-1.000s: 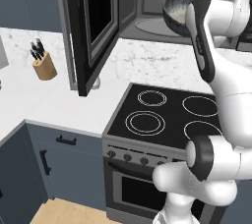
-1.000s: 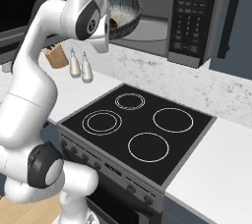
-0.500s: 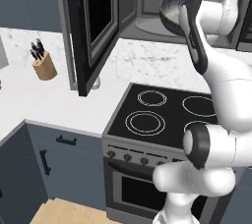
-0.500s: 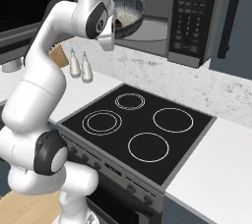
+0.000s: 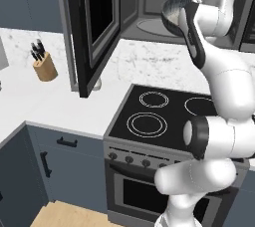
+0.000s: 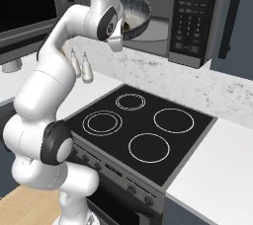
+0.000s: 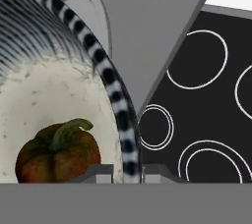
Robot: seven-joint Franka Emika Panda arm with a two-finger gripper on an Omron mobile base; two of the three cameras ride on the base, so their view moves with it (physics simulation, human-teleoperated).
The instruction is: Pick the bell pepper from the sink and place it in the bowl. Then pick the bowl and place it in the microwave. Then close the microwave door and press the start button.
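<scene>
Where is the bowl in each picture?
Left base view: the bowl is near the top right, held up at the microwave's opening.
Right base view: top middle, just behind the white arm.
Hand view: fills the left side, with the bell pepper inside, the gripper pinching its rim.
Shared landmark: the black stove below.

The left base view looks forward and down from behind the arm's left side, with the stove (image 5: 164,111) below the gripper (image 5: 185,18). The right base view looks from behind the arm's right side over the same stove (image 6: 143,125), below and right of the gripper (image 6: 123,26). The hand view sits very close along the gripper (image 7: 125,171), facing down past the bowl rim (image 7: 115,95) onto the stove (image 7: 206,110). All three share the stove.
</scene>
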